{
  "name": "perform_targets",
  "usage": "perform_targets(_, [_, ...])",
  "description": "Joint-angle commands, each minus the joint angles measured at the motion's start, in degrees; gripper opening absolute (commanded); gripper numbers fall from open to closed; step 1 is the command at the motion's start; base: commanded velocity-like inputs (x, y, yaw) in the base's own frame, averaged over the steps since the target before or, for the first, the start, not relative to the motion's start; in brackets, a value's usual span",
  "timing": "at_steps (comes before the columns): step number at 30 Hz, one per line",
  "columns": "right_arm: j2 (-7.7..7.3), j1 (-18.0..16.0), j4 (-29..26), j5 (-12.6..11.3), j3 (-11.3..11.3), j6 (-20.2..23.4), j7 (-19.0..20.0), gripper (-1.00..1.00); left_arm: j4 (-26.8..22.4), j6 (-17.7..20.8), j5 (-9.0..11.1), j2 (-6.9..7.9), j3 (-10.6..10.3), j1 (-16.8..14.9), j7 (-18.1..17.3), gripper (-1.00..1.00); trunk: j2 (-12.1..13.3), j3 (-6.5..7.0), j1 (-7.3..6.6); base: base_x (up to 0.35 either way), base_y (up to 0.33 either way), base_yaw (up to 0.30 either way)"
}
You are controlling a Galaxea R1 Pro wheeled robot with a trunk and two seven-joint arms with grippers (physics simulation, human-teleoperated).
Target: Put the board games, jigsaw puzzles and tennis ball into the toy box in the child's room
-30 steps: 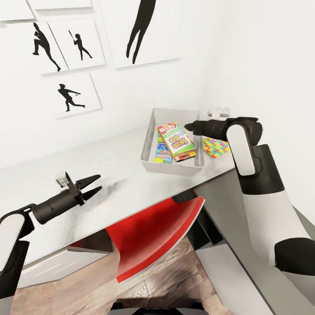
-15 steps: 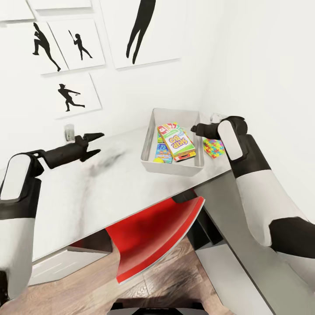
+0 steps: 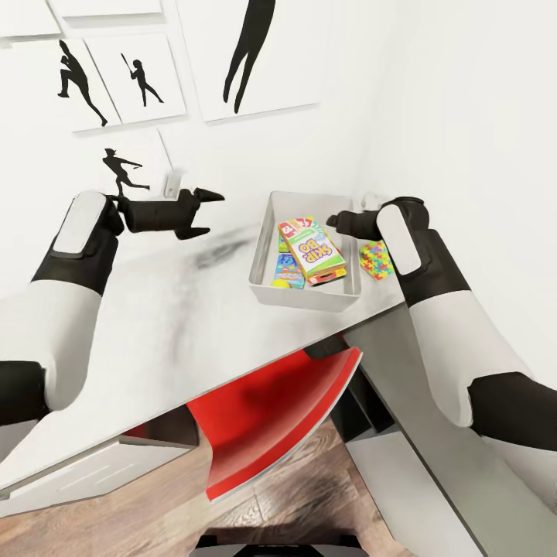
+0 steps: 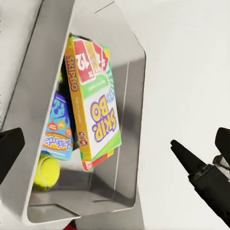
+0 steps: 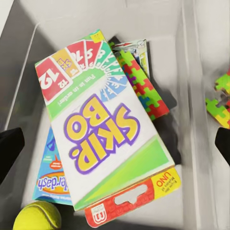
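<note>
White-walled child's room, black ball-player silhouette pictures (image 3: pixel 128 73) above a pale, smooth table (image 3: pixel 155 325); red chair (image 3: pixel 271 410) tucked beneath, wood-plank floor.

Item: toy box (image 3: pixel 305 298), light-grey, shallow, sloped walls, at the table's right end. Contents: Skip-Bo box (image 5: pixel 108 139), flat printed card, lying tilted on top; teal-blue game box (image 5: pixel 50 177) under it; a further printed box (image 5: pixel 136 50) partly hidden at the far end; one jigsaw puzzle (image 5: pixel 143 86), thin, interlocking coloured pieces, mostly covered; tennis ball (image 5: pixel 37 215), fuzzy yellow-green, in a corner.

Item: second jigsaw puzzle (image 3: pixel 375 259), on the table just outside the toy box's right wall, beside the right arm.

Left pincer (image 3: pixel 203 210): released, fingers apart, nothing held, above the table left of the toy box.
Right pincer (image 3: pixel 337 221): over the toy box's right rim; released, fingers apart, nothing held.

Step, as judged: last toy outstanding. Next move likely calls for the right pincer to shift outward, take the thin board by an edge and lift it over the wall.
</note>
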Motion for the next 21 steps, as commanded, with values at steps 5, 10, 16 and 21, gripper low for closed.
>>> perform_targets(5, [0.17, -1.24, -0.94, -0.68, -0.02, 1.45, -0.32, 1.0, 12.56, -2.36, -3.07, -3.96, -2.2, -7.02, 1.5, 1.0, -0.1, -0.09, 0.03, 0.0, 0.0, 0.0])
perform_targets(10, [0.17, -2.54, -1.52, -0.86, -0.33, 3.76, -0.28, 1.0, 23.71, -5.86, -7.54, -6.8, -3.04, -12.84, 1.86, 1.0, -0.1, -0.09, 0.03, 0.0, 0.0, 0.0])
perform_targets(16, [0.27, -4.19, -1.51, -1.2, -2.33, 6.82, -0.09, 1.0, 29.93, -7.98, -10.01, -8.05, -3.39, -16.03, 2.01, 1.0, -0.1, -0.09, 0.03, 0.0, 0.0, 0.0])
perform_targets(21, [0.26, -4.66, -1.84, -1.26, -3.76, 7.72, 0.09, 1.0, 32.03, -8.72, -10.91, -8.5, -3.51, -17.12, 2.06, 1.0, -0.1, -0.09, 0.03, 0.0, 0.0, 0.0])
